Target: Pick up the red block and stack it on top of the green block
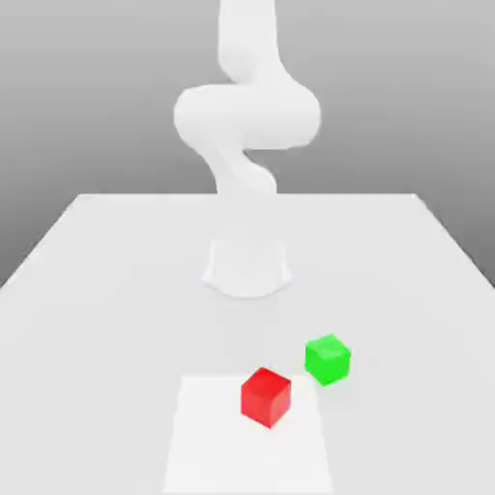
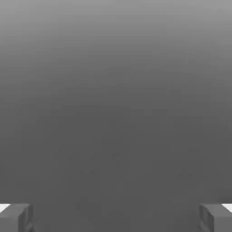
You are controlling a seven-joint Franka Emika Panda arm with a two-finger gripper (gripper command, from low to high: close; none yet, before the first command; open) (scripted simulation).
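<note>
The red block (image 1: 266,396) sits on the white table (image 1: 116,290) near its front edge. Just behind it, toward the exterior view's right, stands the green block (image 1: 328,359), a small gap apart from it. Both cubes rest flat and nothing touches them. In the hand view my gripper (image 2: 116,217) is open: its two grey fingertips (image 2: 18,216) stand far apart with nothing between them, against a plain grey background.
The white arm's base (image 1: 247,266) stands mid-table behind the blocks, and its links (image 1: 247,116) rise and bend above it. A paler square patch (image 1: 213,435) marks the table under the red block.
</note>
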